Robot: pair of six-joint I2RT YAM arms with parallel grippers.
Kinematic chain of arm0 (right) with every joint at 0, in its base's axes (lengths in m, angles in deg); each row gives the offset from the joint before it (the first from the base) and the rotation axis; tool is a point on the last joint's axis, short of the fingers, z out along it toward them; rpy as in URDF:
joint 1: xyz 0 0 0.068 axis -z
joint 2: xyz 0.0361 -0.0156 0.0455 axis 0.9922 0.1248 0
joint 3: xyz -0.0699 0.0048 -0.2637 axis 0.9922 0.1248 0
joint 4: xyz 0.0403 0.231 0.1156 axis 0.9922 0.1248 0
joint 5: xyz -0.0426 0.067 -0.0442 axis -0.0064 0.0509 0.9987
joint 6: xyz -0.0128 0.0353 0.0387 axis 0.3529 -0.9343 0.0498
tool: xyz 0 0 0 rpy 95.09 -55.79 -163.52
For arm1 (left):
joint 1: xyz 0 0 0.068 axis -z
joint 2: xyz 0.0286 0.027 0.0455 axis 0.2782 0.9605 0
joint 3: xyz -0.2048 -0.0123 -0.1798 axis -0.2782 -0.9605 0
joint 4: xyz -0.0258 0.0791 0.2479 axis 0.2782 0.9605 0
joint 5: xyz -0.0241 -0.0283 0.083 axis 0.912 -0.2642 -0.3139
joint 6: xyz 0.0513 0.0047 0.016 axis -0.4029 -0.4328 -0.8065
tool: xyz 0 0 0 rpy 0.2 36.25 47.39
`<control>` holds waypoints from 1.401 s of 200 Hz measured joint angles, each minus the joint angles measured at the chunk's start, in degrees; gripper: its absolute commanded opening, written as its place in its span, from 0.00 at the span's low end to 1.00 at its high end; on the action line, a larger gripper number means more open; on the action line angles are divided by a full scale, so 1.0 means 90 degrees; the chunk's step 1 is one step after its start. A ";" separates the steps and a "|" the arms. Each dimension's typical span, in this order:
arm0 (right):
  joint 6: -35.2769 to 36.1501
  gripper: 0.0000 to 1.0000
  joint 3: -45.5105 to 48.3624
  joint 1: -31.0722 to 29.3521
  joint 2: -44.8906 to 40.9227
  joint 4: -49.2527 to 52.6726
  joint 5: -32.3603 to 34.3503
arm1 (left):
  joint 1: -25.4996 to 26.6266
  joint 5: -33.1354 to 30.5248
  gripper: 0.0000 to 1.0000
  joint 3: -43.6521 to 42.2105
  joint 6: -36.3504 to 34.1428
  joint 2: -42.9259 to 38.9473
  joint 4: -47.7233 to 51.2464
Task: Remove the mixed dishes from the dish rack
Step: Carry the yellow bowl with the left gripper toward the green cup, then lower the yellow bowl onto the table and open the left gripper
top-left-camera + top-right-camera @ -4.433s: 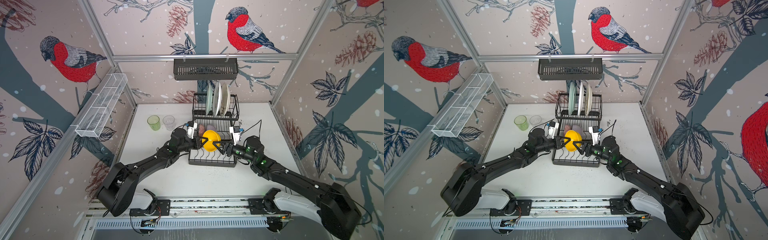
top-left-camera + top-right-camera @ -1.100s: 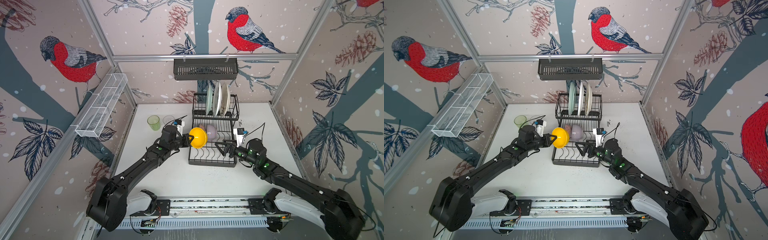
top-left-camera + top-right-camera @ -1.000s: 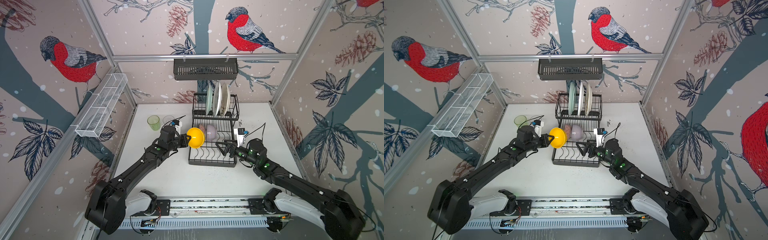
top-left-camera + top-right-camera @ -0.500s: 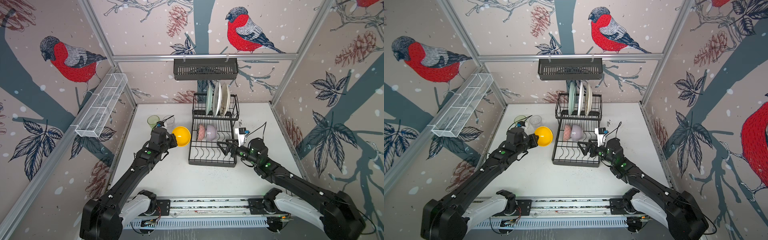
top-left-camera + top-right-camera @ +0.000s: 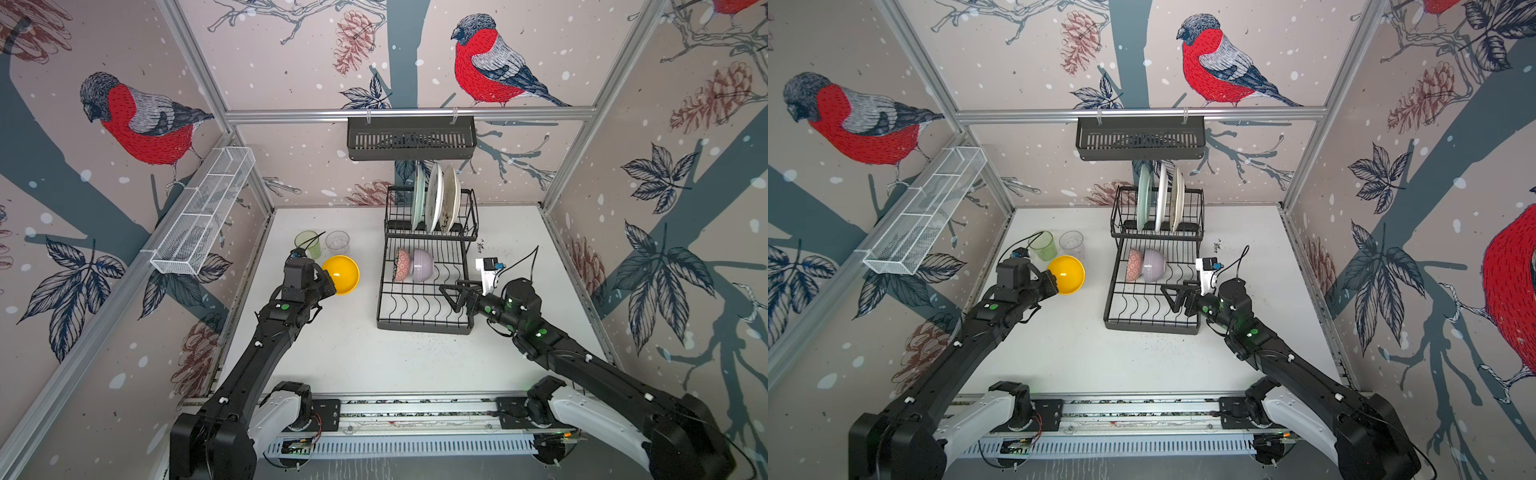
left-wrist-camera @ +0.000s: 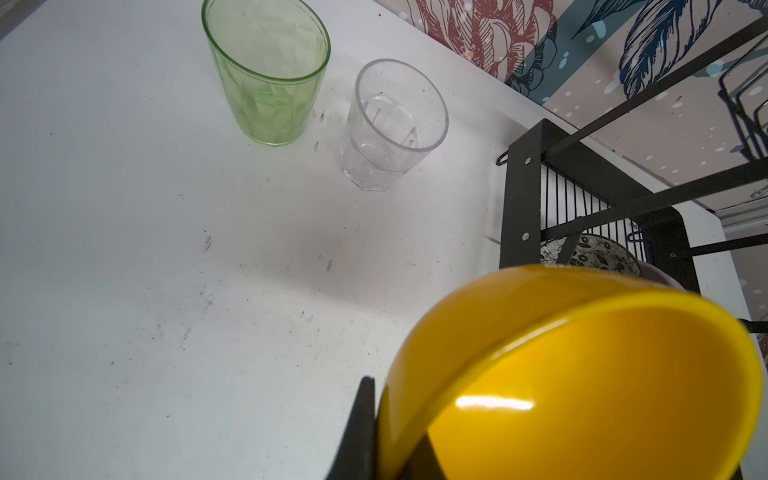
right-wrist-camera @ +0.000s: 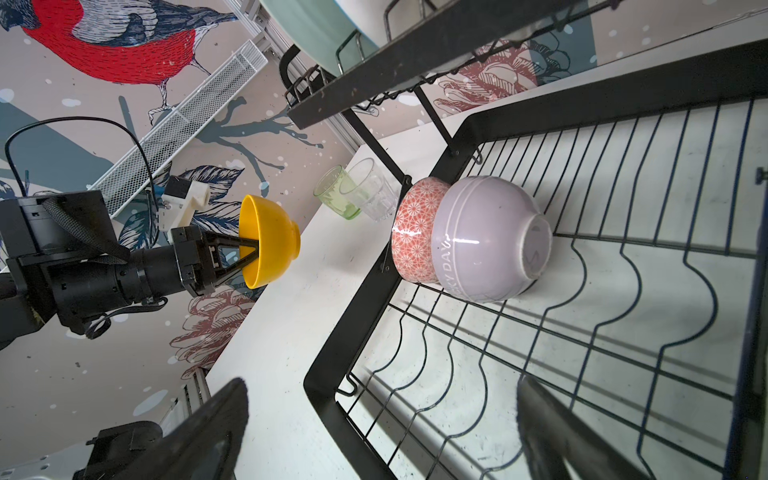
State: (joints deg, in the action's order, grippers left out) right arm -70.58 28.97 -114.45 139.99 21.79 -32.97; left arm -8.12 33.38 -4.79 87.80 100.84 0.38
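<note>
Three plates (image 5: 436,199) upright in rack (image 5: 424,328) slots, untouched. Two bowls (image 5: 413,265) nested on lower tray. Yellow bowl (image 5: 341,274) pinched at rim by left gripper (image 5: 328,280), off-rack beside glasses (image 5: 324,244), probably for set-down. Right gripper (image 5: 455,295) spread over tray.

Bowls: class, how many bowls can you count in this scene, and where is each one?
3. The yellow bowl is held in the left end effector above the table. The pink bowl and lilac bowl lie nested on the dish rack lower tray. None seems hidden.
</note>
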 measured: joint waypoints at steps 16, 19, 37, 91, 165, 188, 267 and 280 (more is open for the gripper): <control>0.0000 1.00 0.0063 0.0041 -0.0087 0.0032 0.0002 | -0.0109 0.0005 0.00 -0.0046 -0.0005 0.0068 0.0007; 0.0000 1.00 0.0075 0.0053 -0.0102 0.0036 0.0002 | -0.0126 0.0005 0.00 -0.0053 -0.0005 0.0078 0.0007; -0.0002 1.00 0.0160 0.0087 -0.0204 0.0078 0.0029 | -0.0206 0.0002 0.00 -0.0068 -0.0007 0.0107 0.0024; -0.0005 1.00 0.0294 0.0202 -0.0282 0.0141 0.0121 | -0.0255 -0.0185 0.00 -0.0138 -0.0078 0.0138 0.0080; -0.0005 1.00 0.0289 0.0282 -0.0289 0.0316 0.0121 | -0.0355 -0.0396 0.00 -0.0068 0.0073 0.0908 0.0199; -0.0002 1.00 0.0289 0.0313 -0.0304 0.0355 0.0121 | -0.0393 -0.0335 0.00 -0.0061 0.0384 0.1219 0.0170; 0.0075 1.00 0.0289 0.0418 -0.0401 0.0653 0.0005 | -0.0619 -0.0595 0.00 0.0112 0.0736 0.1792 0.0073; 0.0143 1.00 0.0289 0.0442 -0.0389 0.0653 -0.0007 | -0.0670 -0.0600 0.00 0.0112 0.0770 0.1853 0.0007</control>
State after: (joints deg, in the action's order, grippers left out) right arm -69.29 31.57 -110.47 136.50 27.67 -33.03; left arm -14.16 27.98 -3.78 94.73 117.52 0.45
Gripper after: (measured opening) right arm 0.996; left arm 0.096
